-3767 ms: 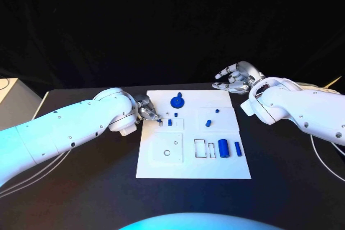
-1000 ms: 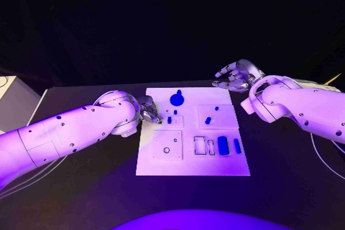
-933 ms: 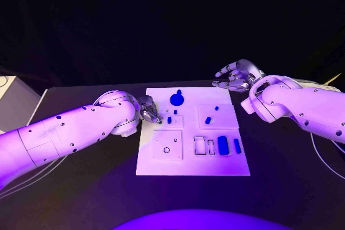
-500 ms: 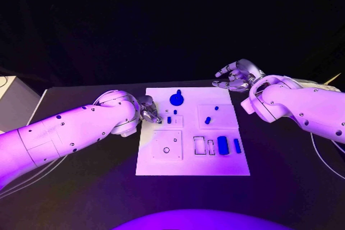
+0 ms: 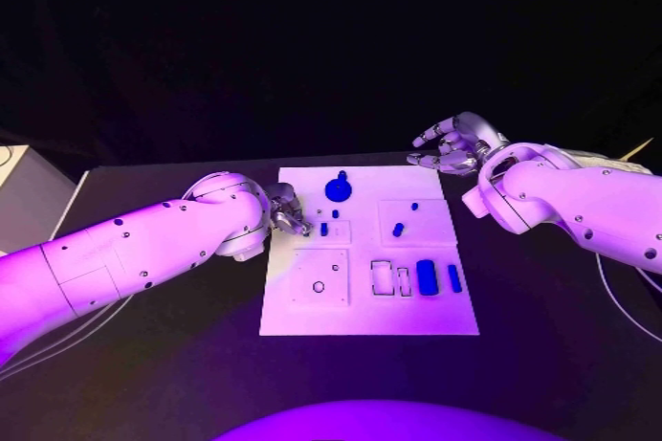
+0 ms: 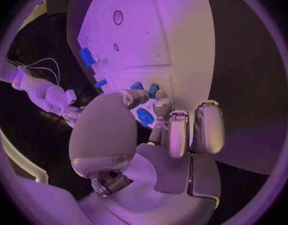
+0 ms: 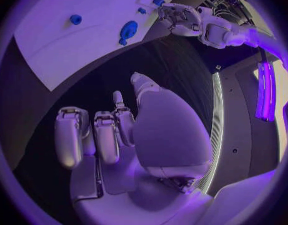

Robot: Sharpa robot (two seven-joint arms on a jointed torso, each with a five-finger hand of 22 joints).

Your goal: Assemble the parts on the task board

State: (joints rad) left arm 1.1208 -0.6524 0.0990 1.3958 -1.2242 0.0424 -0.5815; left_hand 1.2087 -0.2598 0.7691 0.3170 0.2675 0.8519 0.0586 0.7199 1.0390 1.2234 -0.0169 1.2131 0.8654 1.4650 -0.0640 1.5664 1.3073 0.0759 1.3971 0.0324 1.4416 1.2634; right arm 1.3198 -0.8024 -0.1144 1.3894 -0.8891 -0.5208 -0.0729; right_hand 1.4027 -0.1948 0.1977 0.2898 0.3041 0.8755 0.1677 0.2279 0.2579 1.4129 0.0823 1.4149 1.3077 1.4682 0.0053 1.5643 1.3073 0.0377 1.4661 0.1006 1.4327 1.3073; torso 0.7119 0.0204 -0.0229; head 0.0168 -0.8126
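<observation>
The white task board [image 5: 370, 312] lies mid-table. On it are a blue round knob [image 5: 338, 187], two small blue pegs [image 5: 324, 229] near its left side, another peg [image 5: 399, 230], and a blue cylinder [image 5: 428, 276] beside a slim bar [image 5: 454, 278]. My left hand [image 5: 287, 214] sits at the board's left edge, its fingers [image 6: 161, 107] curled close to the pegs [image 6: 153, 89]. Whether they pinch anything is hidden. My right hand [image 5: 452, 146] hovers beyond the board's far right corner, fingers apart and holding nothing. The right wrist view shows the knob [image 7: 127, 30] and my left hand [image 7: 181, 17].
A raised square plate [image 5: 320, 276] with a round hole sits on the board's near left, with two outlined slots [image 5: 383, 277] beside it. Black table [image 5: 165, 364] surrounds the board. A pale box [image 5: 28, 197] stands at the far left.
</observation>
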